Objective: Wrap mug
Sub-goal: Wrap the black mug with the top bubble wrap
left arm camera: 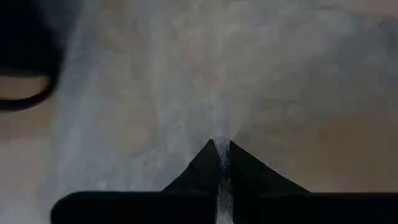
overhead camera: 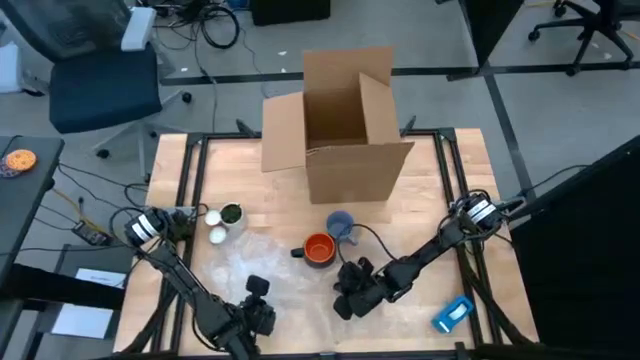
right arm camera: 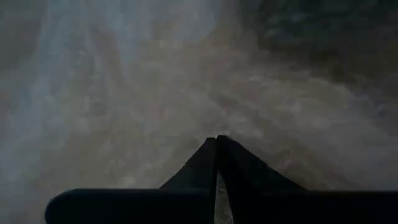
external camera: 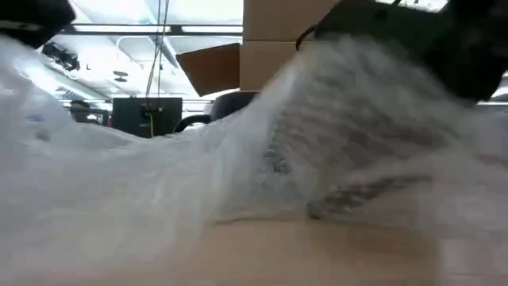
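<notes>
table: pale wood, planked, smooth matt finish, edged by dark metal rails. box, upper centre of the high view: brown corrugated cardboard, matt, flaps open. mug, centre: glossy orange, ceramic-looking glaze. wrap sheet, lower left of centre: thin translucent plastic, crinkled, faintly shiny; in the low view it fills the frame as a milky, wrinkled film. left gripper and right gripper: matt black plastic fingers, each pinched on the film.
</notes>
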Controlling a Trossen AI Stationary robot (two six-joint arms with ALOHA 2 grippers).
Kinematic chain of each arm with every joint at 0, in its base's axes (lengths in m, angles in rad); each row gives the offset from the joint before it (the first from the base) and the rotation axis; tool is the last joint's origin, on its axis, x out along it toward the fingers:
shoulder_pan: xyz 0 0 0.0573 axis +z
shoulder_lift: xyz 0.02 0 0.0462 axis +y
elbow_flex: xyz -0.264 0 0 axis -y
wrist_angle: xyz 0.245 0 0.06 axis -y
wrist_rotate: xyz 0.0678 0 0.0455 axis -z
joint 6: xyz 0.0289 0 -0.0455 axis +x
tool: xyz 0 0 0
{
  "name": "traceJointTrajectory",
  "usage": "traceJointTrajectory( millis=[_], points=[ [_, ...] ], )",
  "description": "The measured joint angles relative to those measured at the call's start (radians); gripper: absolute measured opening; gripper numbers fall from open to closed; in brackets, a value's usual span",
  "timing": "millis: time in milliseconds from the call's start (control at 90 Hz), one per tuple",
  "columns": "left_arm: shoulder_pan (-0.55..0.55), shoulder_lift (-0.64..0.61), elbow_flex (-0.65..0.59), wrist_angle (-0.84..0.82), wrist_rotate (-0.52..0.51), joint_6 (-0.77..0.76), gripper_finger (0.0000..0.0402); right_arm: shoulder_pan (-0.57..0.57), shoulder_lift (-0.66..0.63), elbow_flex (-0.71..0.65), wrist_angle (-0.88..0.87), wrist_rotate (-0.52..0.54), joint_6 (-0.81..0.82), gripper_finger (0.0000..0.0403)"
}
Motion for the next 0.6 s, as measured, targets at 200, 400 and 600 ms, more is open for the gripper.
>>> traceJointTrajectory(
  millis=[200, 400, 600],
  points=[
    [0.044, 0.000, 0.000, -0.108, 0.023, -0.013, 0.0000, -0.027, 0.000, 0.001, -0.046, 0.033, -0.008, 0.0000],
    [0.066, 0.000, -0.001, -0.181, 0.024, -0.006, 0.0000, -0.028, 0.000, 0.001, -0.089, 0.075, -0.001, 0.0000],
    [0.062, 0.000, -0.001, -0.154, 0.083, 0.050, 0.0000, -0.028, 0.001, 0.000, -0.092, 0.080, -0.003, 0.0000]
  ],
)
